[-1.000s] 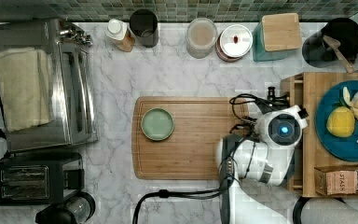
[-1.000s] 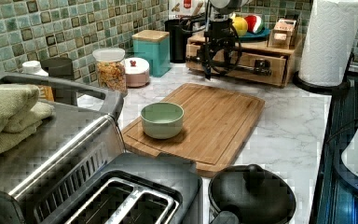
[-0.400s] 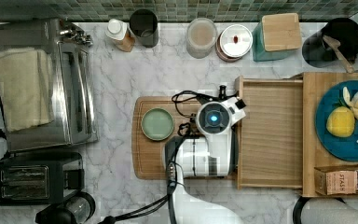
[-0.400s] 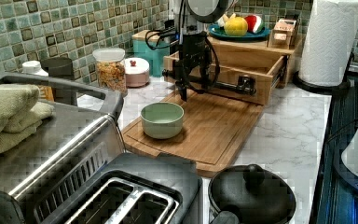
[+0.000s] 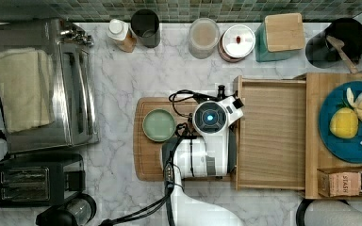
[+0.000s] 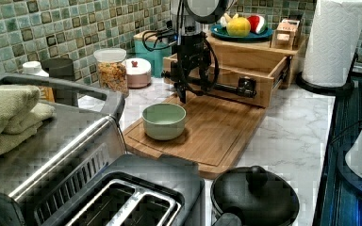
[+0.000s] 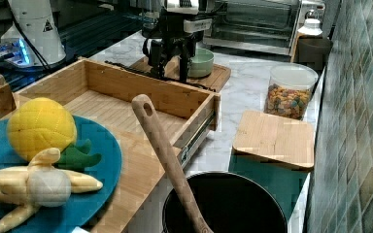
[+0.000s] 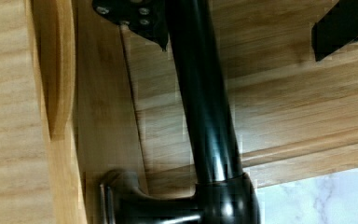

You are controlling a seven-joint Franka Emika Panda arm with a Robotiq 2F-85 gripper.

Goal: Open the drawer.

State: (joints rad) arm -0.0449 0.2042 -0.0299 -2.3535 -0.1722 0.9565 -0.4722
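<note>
Marble table (image 5: 122, 70), drawer (image 5: 271, 134) pulled wide open.
Hand (image 6: 188, 89) straddling black handle (image 8: 205, 116) mid-frame for pulling; grip open.

The light-wood drawer (image 5: 269, 134) with a long black metal bar handle (image 6: 217, 86) is seen pulled well out of its wooden box unit, its shallow plain wood tray exposed, its front overhanging the cutting board.
</note>
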